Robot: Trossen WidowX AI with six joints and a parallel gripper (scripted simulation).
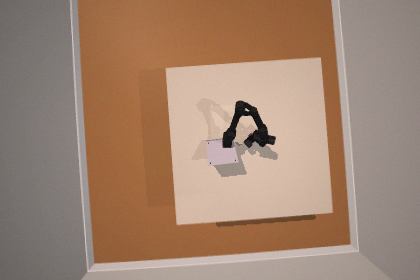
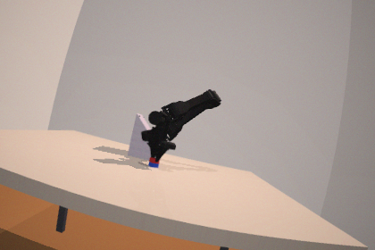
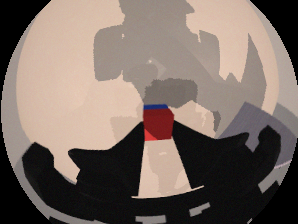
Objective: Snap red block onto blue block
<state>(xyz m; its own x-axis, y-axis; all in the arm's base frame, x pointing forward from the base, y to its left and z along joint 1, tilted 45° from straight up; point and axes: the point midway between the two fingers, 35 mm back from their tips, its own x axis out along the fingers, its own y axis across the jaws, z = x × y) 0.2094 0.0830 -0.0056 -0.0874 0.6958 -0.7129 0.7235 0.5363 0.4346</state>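
The red block (image 2: 154,162) (image 3: 158,131) sits directly on top of the blue block (image 2: 154,165) (image 3: 156,106), with no gap visible between them in the exterior view. The blue block shows as a thin strip past the red block's far edge in the wrist view, and is hidden under the arm in the top view. My gripper (image 2: 154,159) (image 3: 157,124) points down and is shut on the red block, a fingertip against each side. Whether the blocks are fully clicked together cannot be told.
A pale upright panel (image 1: 221,156) (image 2: 137,144) (image 3: 255,130) stands by the arm's base, to one side of the blocks. The pale table top (image 1: 210,194) (image 2: 179,195) carries the arm's shadows. Its edges lie well away from the blocks.
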